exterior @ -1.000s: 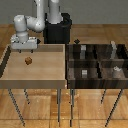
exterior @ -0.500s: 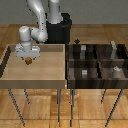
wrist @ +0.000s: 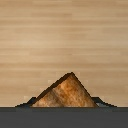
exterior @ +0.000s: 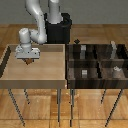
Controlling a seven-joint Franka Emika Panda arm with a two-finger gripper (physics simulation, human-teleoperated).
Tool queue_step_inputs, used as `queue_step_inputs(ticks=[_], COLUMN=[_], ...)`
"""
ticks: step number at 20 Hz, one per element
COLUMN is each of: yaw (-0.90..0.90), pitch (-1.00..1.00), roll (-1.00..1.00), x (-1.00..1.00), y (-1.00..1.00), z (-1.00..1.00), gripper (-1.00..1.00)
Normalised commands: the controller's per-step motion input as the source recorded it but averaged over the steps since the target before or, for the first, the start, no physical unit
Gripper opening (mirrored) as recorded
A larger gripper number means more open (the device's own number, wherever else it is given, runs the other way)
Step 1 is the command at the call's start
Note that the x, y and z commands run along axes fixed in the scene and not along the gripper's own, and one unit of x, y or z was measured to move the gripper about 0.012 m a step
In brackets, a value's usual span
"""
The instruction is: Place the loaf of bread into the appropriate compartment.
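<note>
The loaf of bread (exterior: 30, 61) is a small brown lump lying on the floor of the pale tan tray (exterior: 45, 75), toward the exterior view's left. My gripper (exterior: 29, 59) has come straight down over it, its fingers closed against both sides of the loaf, gripping it. In the wrist view the loaf of bread (wrist: 65, 92) fills the lower middle, very close, with the tray's wood behind it. The appropriate compartment (exterior: 77, 76) is the nearer left cell of the dark striped bin, to the exterior view's right of the tray.
Small grey blocks sit in the bin's cells, one (exterior: 84, 72) in the nearer left cell and another (exterior: 116, 70) in the nearer right. The robot's dark base (exterior: 57, 27) stands behind the tray. Both containers rest on thin-legged stands.
The arm has swung over the tray from its far left corner and lowered. My gripper now sits down around the loaf, which has not moved.
</note>
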Motion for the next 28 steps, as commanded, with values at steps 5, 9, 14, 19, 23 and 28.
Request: queue_step_inputs(ticks=[5, 9, 14, 19, 23, 28], yaw=[0.00, 0.00, 0.00, 0.00, 0.00, 0.00], pitch=[0.00, 0.00, 0.00, 0.00, 0.00, 0.00], roll=[0.00, 0.00, 0.00, 0.00, 0.00, 0.00], x=[0.00, 0.00, 0.00, 0.00, 0.00, 0.00], y=[0.00, 0.00, 0.40, 1.00, 1.00, 1.00], z=[0.80, 1.00, 0.40, 0.00, 0.00, 0.00], gripper=[-1.00, -1.00, -1.00, -1.00, -1.00, -1.00])
